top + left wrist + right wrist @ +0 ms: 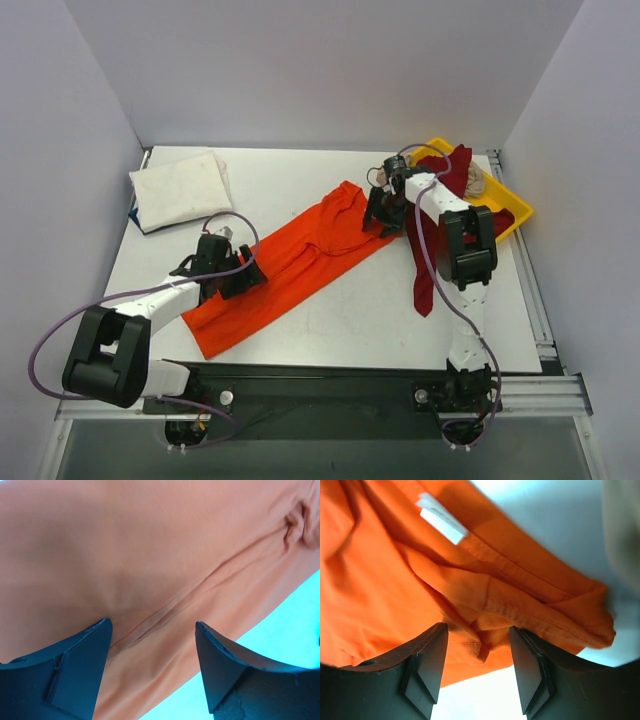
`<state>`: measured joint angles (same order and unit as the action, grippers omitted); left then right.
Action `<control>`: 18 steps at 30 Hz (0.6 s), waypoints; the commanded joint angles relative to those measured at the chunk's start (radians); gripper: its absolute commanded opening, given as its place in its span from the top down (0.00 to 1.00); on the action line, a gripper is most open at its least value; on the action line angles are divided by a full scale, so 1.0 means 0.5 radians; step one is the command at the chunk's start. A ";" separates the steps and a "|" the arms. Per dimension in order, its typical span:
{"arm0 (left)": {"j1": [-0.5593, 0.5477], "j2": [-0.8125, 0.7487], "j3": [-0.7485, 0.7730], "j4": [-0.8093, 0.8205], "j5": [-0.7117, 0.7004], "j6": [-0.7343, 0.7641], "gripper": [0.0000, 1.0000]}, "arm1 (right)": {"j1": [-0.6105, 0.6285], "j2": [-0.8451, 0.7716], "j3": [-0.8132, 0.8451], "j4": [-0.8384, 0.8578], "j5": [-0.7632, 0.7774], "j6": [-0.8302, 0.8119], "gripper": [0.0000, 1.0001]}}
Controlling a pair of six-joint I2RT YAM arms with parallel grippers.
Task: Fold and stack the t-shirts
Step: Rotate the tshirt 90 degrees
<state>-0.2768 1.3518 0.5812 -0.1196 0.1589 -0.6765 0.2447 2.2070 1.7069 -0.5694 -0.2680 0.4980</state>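
Note:
A bright orange t-shirt (300, 255) lies stretched diagonally across the table. My left gripper (236, 276) stands low over its near-left half. In the left wrist view that gripper (152, 630) is open, with smooth orange cloth (150, 555) and its edge between the fingers. My right gripper (384, 214) is at the shirt's far end. It (477, 635) is open astride a bunched hem fold near the collar and its white label (442, 519). A folded white t-shirt (180, 190) lies at the back left. A dark red t-shirt (455, 170) drapes from the tray onto the table under the right arm.
The yellow plastic tray (512, 206) sits at the back right corner with a bit of beige cloth (477, 184) in it. A strip of the dark red shirt (424, 285) hangs down alongside the right arm. White walls close in the table on three sides.

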 commanded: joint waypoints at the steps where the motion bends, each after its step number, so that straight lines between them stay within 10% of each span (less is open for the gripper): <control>1: -0.039 -0.092 -0.055 -0.157 0.053 -0.101 0.21 | -0.014 0.212 0.200 -0.018 0.036 0.029 0.47; 18: -0.079 -0.458 -0.107 -0.270 0.017 -0.116 0.22 | 0.008 -0.131 0.369 -0.036 -0.068 0.007 0.47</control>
<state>-0.3130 1.1351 0.5056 -0.2123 0.1982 -0.7448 0.2428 2.2913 1.9205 -0.5621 -0.2943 0.5198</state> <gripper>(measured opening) 0.784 0.526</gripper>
